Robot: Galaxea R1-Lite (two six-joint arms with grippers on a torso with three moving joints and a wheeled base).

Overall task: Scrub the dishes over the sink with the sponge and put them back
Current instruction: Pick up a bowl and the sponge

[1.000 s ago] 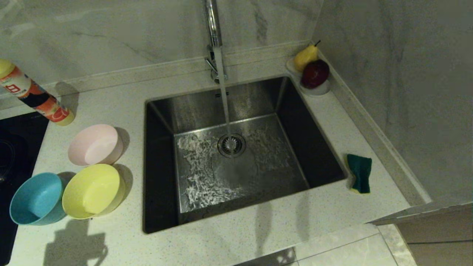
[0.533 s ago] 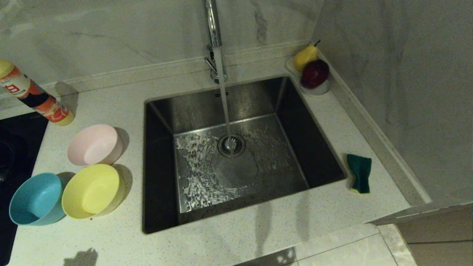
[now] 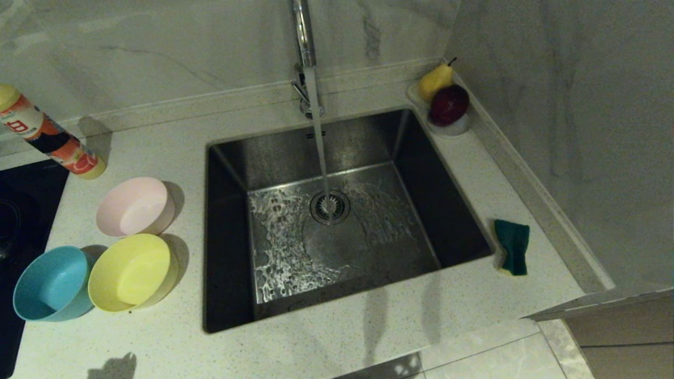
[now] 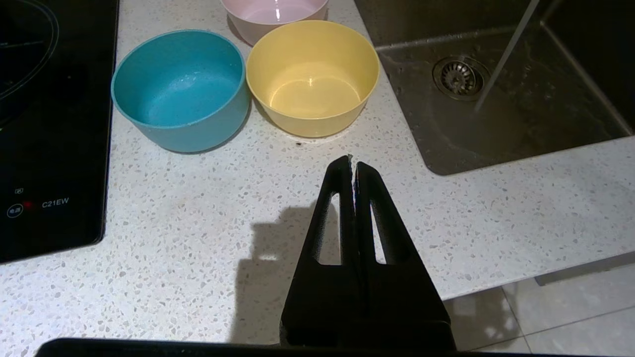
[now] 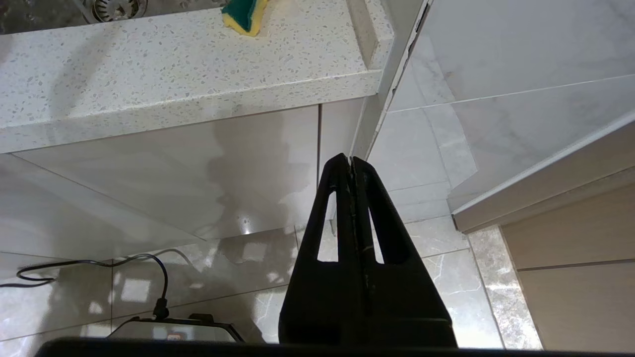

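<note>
Three bowls stand on the speckled counter left of the sink (image 3: 226,152): a pink bowl (image 3: 135,206), a yellow bowl (image 3: 130,271) and a blue bowl (image 3: 51,283). Water runs from the chrome tap (image 3: 303,37) onto the drain. The sponge (image 3: 513,246), green face up, lies on the counter right of the sink. Neither arm shows in the head view. My left gripper (image 4: 353,163) is shut and empty above the counter's front edge, short of the yellow bowl (image 4: 312,77) and blue bowl (image 4: 181,89). My right gripper (image 5: 351,161) is shut and empty, low before the cabinet front, below the sponge (image 5: 245,15).
A dish-soap bottle (image 3: 50,134) stands at the back left. A black hob (image 4: 49,124) borders the bowls on the left. A white saucer (image 3: 455,128) with a pear and a red fruit sits in the back right corner. A marble wall rises at the right.
The left arm's shadow on the front left of the counter has shrunk toward the near edge. The bowls and the sponge have not moved.
</note>
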